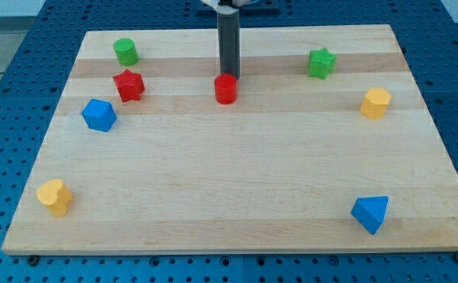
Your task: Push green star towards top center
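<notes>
green star (321, 63): upper right part of the worktop (237, 196), near the top edge, well to the view's right of the rod; lies flat, nothing touching it.
my tip (229, 76): at top centre, just above the red cylinder (226, 90) in the view; looks right at its far side, contact can't be told for sure.
fingers: none on this rig, just a straight dark rod; holds nothing.
green cylinder (125, 52): top left, upright.
red star (128, 85): just below the green cyl., left side.
blue block (99, 115): faceted, lower left of the red star, close to it but apart.
yellow block, right (375, 103): hexagon-ish, near the right edge, below the green star.
yellow block, left (54, 196): bottom left corner, heart-like shape.
blue wedge (370, 213): bottom right, triangular.
</notes>
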Controlling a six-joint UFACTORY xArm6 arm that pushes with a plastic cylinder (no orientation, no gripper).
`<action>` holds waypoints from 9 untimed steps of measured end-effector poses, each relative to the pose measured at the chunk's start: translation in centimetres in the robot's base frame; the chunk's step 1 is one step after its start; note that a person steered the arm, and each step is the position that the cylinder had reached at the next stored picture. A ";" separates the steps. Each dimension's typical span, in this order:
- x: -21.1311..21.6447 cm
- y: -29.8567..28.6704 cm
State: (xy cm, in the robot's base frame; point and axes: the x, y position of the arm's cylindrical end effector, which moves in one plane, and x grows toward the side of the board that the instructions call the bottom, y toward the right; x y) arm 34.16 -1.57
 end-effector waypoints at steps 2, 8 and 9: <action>-0.4 11.6; -1.2 6.1; -1.4 4.4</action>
State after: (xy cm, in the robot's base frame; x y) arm 32.79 2.79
